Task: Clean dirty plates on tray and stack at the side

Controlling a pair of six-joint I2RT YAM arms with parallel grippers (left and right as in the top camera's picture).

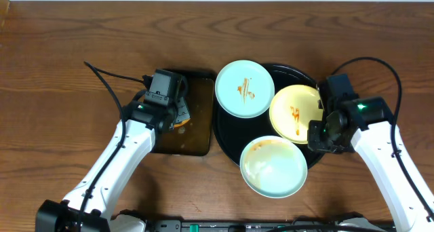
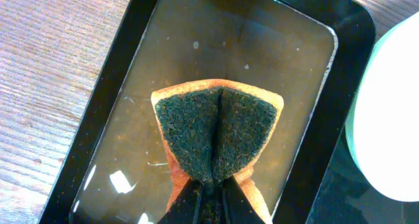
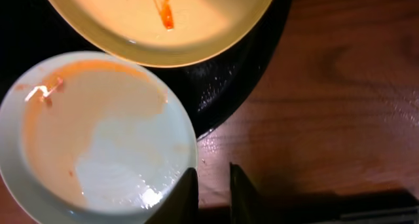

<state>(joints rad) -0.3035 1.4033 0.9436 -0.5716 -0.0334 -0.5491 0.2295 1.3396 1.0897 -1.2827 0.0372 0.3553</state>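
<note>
Three plates lie on the round black tray [image 1: 306, 79]. A mint plate [image 1: 245, 89] with sauce streaks overhangs the back left rim, a streaked yellow plate [image 1: 296, 113] sits at the right, and a wet, smeared mint plate [image 1: 273, 166] overhangs the front rim. My right gripper [image 3: 213, 191] hovers over the table just right of the front mint plate [image 3: 98, 139]. Its jaws are slightly apart and hold nothing. The yellow plate [image 3: 163, 21] lies beyond. My left gripper [image 2: 211, 204] is shut on a folded green-and-orange sponge [image 2: 216, 129] above the water.
A rectangular dark tray [image 2: 111, 73] holding shallow brownish water sits left of the round tray, under my left gripper [image 1: 178, 113]. The back mint plate's rim [image 2: 393, 119] reaches almost to its right edge. Bare wood table [image 1: 68, 55] surrounds everything.
</note>
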